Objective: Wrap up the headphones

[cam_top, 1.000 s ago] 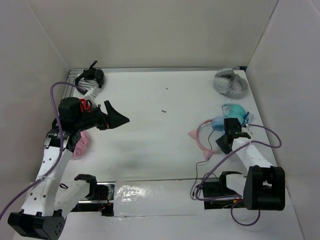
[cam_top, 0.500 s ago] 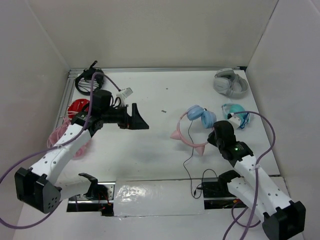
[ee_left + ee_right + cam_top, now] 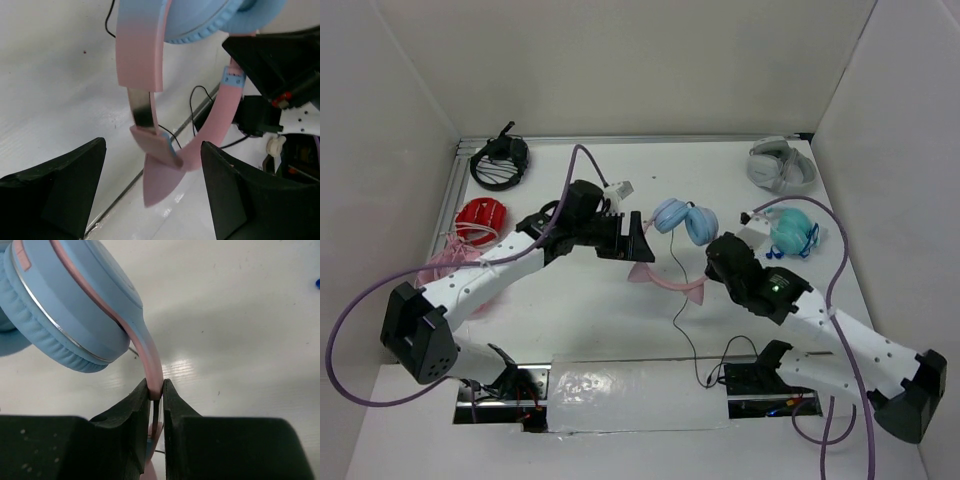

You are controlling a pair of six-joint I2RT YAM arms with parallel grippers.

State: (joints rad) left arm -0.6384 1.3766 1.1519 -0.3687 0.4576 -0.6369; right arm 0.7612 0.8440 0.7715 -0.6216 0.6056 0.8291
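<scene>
Pink-banded, blue-cupped headphones (image 3: 671, 214), pinched in right gripper (image 3: 156, 389)

headphones (image 3: 670, 214): pink headband, light-blue cups, black cable
place: headband pinched by right gripper (image 3: 156, 392), between left gripper (image 3: 152, 147) spread fingers

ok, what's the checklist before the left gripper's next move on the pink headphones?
1. Right gripper shut on the headband: ok, the band is pinched between both fingers.
2. Left gripper open: ok, fingers wide apart.
3. Headband inside the left gripper's gap: ok, it runs between the fingers; no contact visible.
4. Cable wrapped: not ok, it trails loose below the headband.
5. Cable's far end unsnagged: cannot tell.
6. Teal headphones and grey-white headphones out of the way: ok, both lie apart at the right.
</scene>
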